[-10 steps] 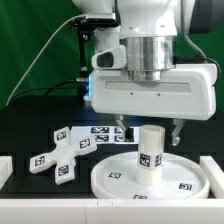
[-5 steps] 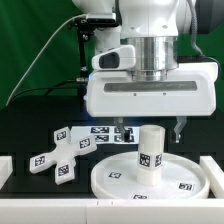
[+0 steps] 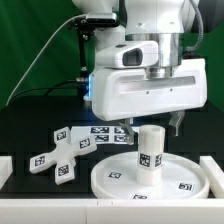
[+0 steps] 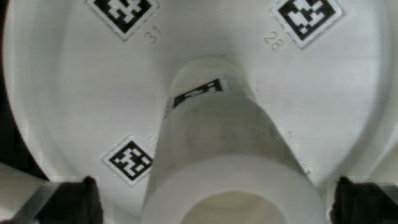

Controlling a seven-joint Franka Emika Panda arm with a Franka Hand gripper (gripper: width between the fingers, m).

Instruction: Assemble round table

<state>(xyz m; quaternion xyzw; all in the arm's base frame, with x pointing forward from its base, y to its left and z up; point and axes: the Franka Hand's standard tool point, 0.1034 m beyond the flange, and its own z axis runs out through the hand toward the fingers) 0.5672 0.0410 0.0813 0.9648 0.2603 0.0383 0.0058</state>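
Exterior view: post [image 3: 150, 150] upright on disc [image 3: 120, 166], long axis vertical; jaws spread, empty.

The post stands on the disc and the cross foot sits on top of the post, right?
Not quite. The post stands on the disc, but the foot lies on the table, at the exterior view's left of the disc. The exterior view shows it.

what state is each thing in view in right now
large white rimmed round disc: lying flat, rim up
short white cylindrical post: standing upright on the disc's middle
white cross-shaped foot piece: lying tilted beside the disc, not attached
two-finger gripper: open, empty, above the post
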